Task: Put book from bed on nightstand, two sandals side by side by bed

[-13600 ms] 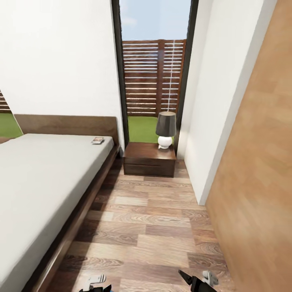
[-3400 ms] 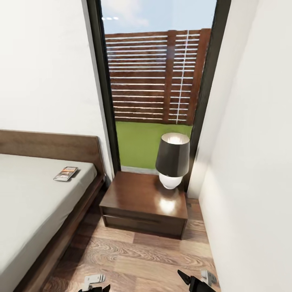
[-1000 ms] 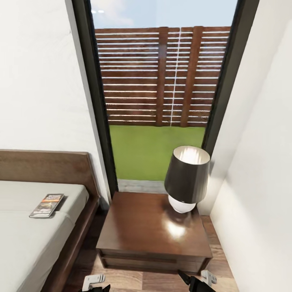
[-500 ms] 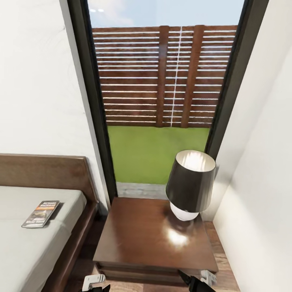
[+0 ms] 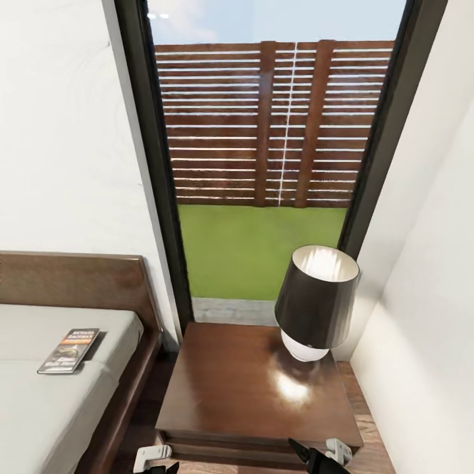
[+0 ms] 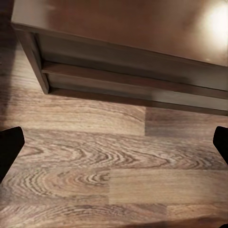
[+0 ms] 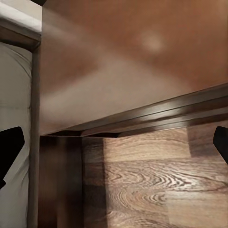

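The book [image 5: 69,350] is noted flat on the bed [image 5: 39,408] near the headboard, long axis towards it, lying left of the nightstand [image 5: 257,388] and nearer the left tool [image 6: 114,142], whose fingers are spread wide and empty.

The large low bed [image 5: 39,408], with its dark brown wooden frame and headboard and pale grey-white mattress, stands at the left. A small thin dark-covered paperback book [image 5: 68,350] lies flat on the mattress near the headboard. Just right of the bed, on the brown wood-plank floor [image 6: 114,180], sits a low glossy reddish-brown wooden nightstand [image 5: 243,388]. A lamp with a dark shade and white round base [image 5: 315,306] stands on its far right corner.
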Controlling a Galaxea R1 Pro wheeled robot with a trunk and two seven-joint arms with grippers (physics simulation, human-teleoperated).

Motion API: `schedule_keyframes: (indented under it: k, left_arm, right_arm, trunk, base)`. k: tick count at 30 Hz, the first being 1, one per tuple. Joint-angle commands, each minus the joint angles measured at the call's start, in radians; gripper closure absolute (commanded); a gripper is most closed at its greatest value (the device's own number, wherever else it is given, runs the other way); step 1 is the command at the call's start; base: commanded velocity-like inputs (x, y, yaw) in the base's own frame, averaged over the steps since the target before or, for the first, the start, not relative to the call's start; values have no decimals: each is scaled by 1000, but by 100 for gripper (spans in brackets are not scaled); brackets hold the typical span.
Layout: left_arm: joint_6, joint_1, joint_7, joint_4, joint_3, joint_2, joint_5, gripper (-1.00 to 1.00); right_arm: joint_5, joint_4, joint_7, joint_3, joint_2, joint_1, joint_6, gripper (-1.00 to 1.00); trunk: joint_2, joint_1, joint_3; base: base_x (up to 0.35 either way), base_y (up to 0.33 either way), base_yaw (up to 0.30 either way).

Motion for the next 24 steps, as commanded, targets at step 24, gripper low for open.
schedule_keyframes:
  k: [24]
  left_arm:
    - [-3,-1,-3,1,9,0,-9,-100]
  right_arm:
    - [-1,5,4,2,0,-2,-8,-100]
  trunk:
    - [-1,0,-1]
  base:
    - [139,64,0]
